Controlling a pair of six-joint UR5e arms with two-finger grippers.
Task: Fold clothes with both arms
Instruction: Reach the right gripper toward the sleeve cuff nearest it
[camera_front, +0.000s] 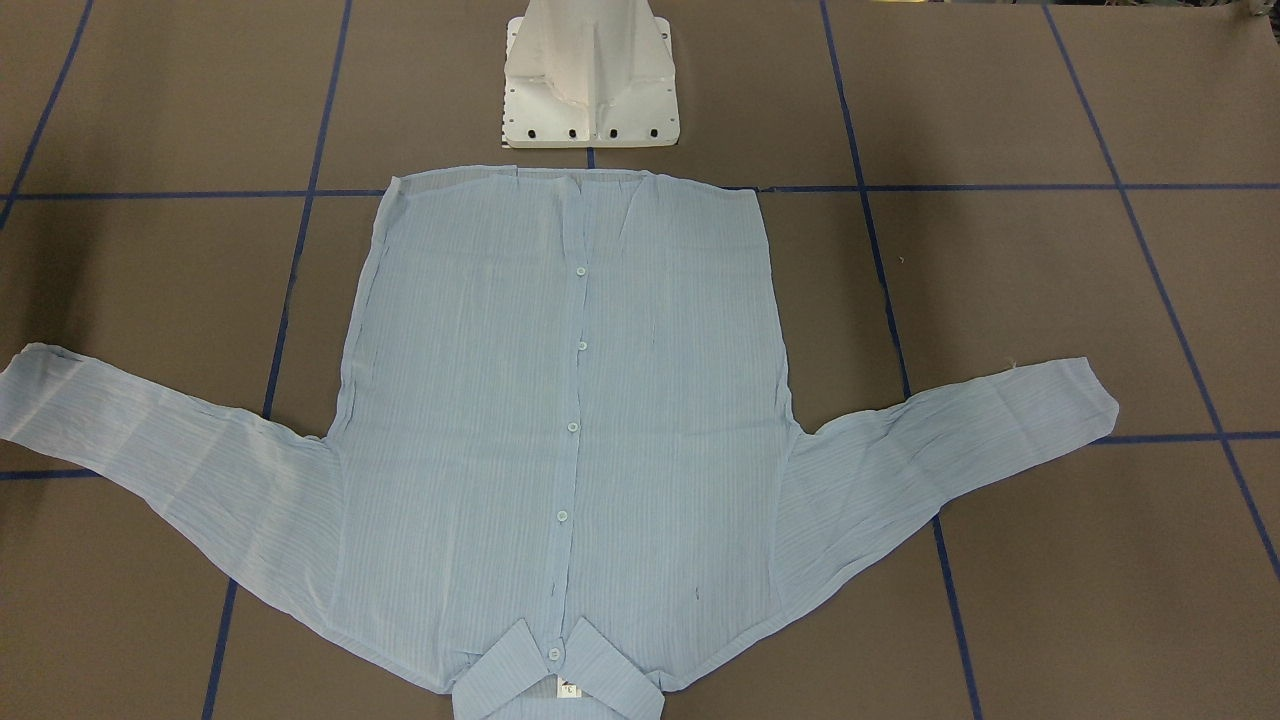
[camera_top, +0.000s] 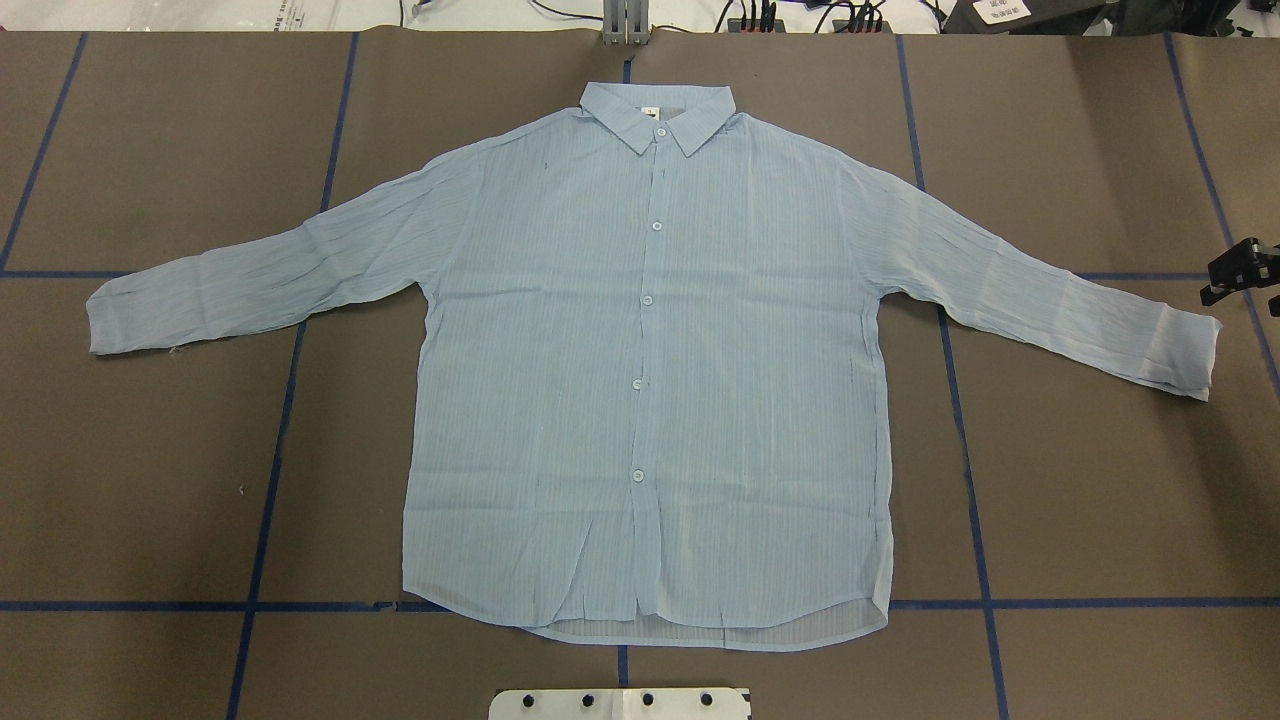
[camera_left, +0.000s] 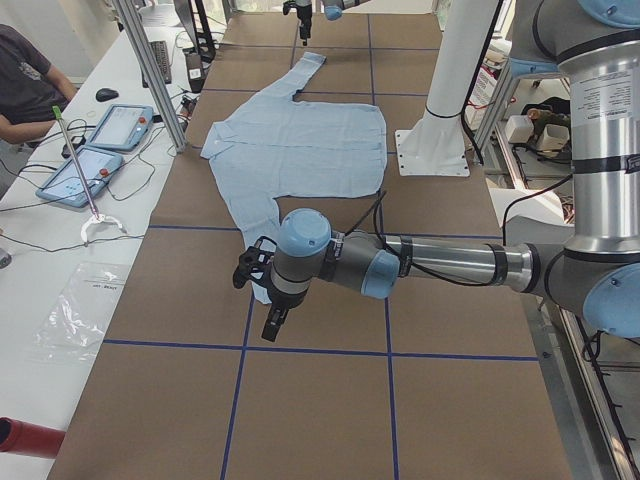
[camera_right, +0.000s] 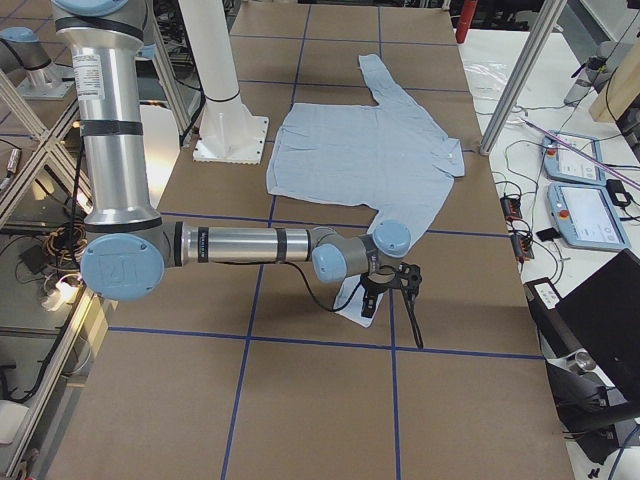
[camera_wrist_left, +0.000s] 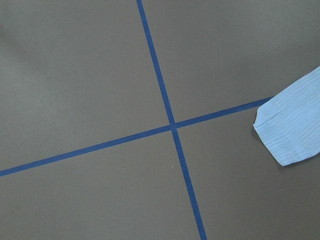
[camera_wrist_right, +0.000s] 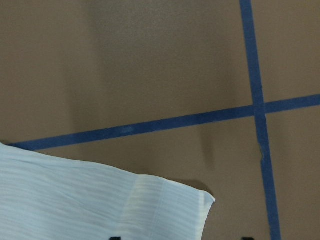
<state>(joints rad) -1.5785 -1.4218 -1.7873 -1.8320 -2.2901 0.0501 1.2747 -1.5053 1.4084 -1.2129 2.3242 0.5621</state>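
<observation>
The light-blue striped shirt (camera_top: 650, 350) lies flat, buttoned side up, on the brown table, with both sleeves spread and the collar at the far side. It also shows in the front view (camera_front: 570, 400). My right gripper (camera_top: 1243, 272) hovers just beyond the right sleeve's cuff (camera_wrist_right: 165, 210); its fingers stand apart and hold nothing. My left gripper (camera_left: 258, 300) hangs over the other sleeve's cuff (camera_wrist_left: 295, 130) and shows only in the left side view, and it is open.
The white pedestal base (camera_front: 590, 80) stands at the shirt's hem side. Blue tape lines (camera_wrist_left: 172, 125) cross the brown table in a grid. A side bench with tablets (camera_left: 100, 150) and cables runs along the far edge, and a person sits at it.
</observation>
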